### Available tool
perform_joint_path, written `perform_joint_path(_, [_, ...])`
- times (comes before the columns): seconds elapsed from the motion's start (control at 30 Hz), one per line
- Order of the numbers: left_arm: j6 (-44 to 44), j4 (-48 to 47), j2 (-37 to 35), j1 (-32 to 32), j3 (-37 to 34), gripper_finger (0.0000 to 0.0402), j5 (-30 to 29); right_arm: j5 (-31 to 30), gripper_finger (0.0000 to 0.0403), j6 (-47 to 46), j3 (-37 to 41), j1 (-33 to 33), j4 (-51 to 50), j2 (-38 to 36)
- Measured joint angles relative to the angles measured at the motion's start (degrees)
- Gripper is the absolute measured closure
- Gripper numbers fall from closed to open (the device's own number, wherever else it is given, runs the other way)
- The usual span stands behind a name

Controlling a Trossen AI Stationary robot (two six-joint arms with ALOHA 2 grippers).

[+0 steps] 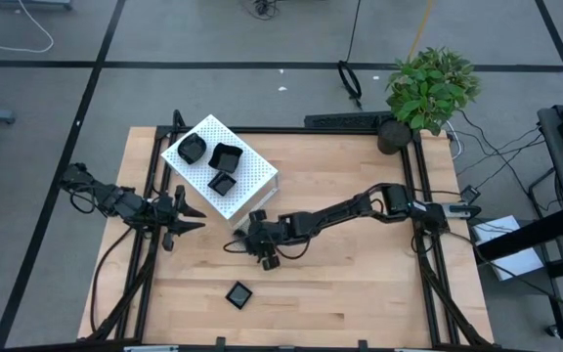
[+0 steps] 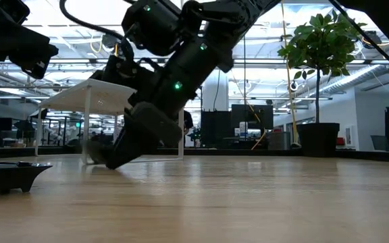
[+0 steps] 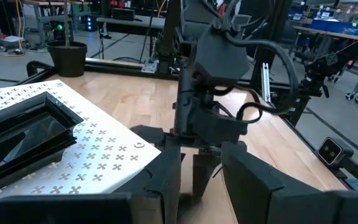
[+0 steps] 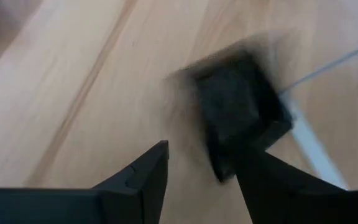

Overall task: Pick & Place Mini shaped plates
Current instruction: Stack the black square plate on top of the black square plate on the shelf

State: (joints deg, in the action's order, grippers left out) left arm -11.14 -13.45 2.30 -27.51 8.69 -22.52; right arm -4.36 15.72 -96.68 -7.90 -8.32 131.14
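- High view: three mini plates on the white perforated box (image 1: 238, 181) at the bench (image 1: 360, 284) far-left corner: one scalloped/rounded (image 1: 193, 149), one larger square (image 1: 226, 156), one small square (image 1: 222, 183). A fourth square plate (image 1: 238, 293) lies alone on the bench near the front edge. Four counted here; a fifth may sit under the right gripper, hidden in this view.
- High view, arms: right arm stretched across the bench from the right side, right gripper (image 1: 265, 256) down at bench centre, just in front of the box. Left gripper (image 1: 186, 220) waits at the left bench edge beside the box, jaws spread, holding nothing.
- Low view: right arm slants down steeply, gripper tip (image 2: 113, 158) at the bench surface. One plate (image 2: 12, 174) sits at the left on the bench. One potted plant (image 2: 319, 88) behind.
- Left wrist view: left fingers (image 3: 260, 186) apart, right arm's wrist ahead of them; box top with a square plate (image 3: 17, 134) on it.
- Right wrist view: one blurred square plate (image 4: 238, 109) on the bench, right fingers (image 4: 142, 177) spread, one finger touching or overlapping the plate's edge; not pinching it.
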Motion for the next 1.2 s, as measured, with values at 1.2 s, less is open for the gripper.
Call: perform_joint_path(1.2, [0.0,0.0,0.0,0.0,0.0,0.0282,0.0,-22.6,0.0317,15.5,3.0,-1.4,20.2,-0.6])
